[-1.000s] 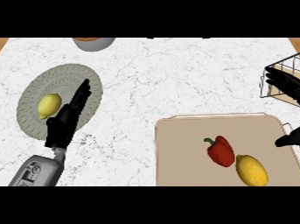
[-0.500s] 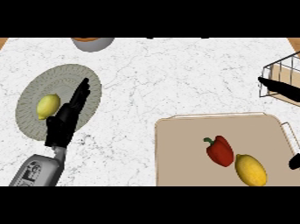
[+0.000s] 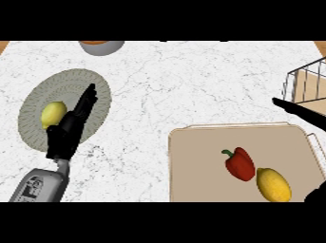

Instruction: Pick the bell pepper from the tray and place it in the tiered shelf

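Just left of the right hand (image 3: 311,117), on the beige tray (image 3: 193,166), lies the red bell pepper (image 3: 240,163), its green stem pointing up and to the left. The hand shows only as dark fingers stretched out over the tray's far right corner, plus a dark shape at the lower right edge; the fingers look straight and hold nothing. Touching the pepper on its near right side is a yellow lemon (image 3: 273,184), which sits closer to the hand's lower part than the pepper does. Behind the hand, at the view's right edge, stands the wire tiered shelf (image 3: 312,81).

The step in hand appears to be the reach. To do it well, the hand should come down over the pepper from its far or left side, away from the lemon, so that the fingers close round the pepper alone and do not nudge the lemon against it. Lifting straight up before swinging toward the shelf would keep the tray rim clear.

Far to the left, the left hand (image 3: 71,130) rests open over a grey plate (image 3: 32,121), beside another lemon (image 3: 53,114).
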Controlling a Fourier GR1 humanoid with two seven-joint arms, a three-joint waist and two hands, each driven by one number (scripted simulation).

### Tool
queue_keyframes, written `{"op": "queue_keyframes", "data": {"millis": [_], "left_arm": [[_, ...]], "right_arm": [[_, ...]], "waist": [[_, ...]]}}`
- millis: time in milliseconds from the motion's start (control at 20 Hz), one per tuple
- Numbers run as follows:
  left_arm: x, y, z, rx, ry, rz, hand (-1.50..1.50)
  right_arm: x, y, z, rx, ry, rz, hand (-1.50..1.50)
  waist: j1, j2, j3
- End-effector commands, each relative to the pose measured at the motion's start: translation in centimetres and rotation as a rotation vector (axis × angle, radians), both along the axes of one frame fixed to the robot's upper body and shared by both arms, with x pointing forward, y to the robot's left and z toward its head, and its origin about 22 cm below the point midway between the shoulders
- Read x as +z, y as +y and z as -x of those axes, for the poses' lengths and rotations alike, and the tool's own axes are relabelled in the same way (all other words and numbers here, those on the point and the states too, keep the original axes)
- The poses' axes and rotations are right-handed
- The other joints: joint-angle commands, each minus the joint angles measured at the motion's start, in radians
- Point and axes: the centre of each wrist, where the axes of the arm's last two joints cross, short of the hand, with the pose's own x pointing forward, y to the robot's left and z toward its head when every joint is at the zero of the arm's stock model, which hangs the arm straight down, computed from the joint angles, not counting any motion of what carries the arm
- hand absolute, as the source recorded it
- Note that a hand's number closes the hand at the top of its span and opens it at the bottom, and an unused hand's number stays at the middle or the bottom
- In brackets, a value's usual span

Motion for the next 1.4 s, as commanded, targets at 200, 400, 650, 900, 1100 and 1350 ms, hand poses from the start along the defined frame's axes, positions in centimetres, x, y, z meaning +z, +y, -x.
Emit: {"op": "queue_keyframes", "data": {"millis": [200,400,650,900,1100,1350], "left_arm": [[-1.6,-0.6,0.9,-0.019,-0.010,0.008,0.00],[1.2,-1.4,-0.2,-0.006,0.000,0.006,0.00],[-2.2,-2.1,0.3,-0.007,-0.013,-0.006,0.00],[-0.9,-1.0,0.0,-0.003,-0.006,-0.006,0.00],[0.4,0.6,-0.6,-0.003,0.004,-0.002,0.00],[-0.3,0.6,0.5,-0.009,-0.009,0.014,0.00]], "right_arm": [[0.1,3.0,0.1,-0.053,-0.031,0.001,-1.50],[-0.5,2.9,0.7,-0.032,-0.023,0.011,-1.50],[-2.2,4.2,0.9,-0.048,-0.004,0.025,-1.50],[-0.6,4.2,1.4,-0.060,0.019,0.057,-1.50],[-2.4,3.3,1.8,-0.068,0.000,0.073,-1.50],[-5.1,5.2,0.2,-0.054,0.020,0.087,-1.50]], "waist": [[0.007,0.002,0.000],[0.005,0.001,0.000],[0.003,0.002,0.000],[0.004,0.001,0.000],[0.002,0.001,0.000],[0.005,0.002,0.000]]}}
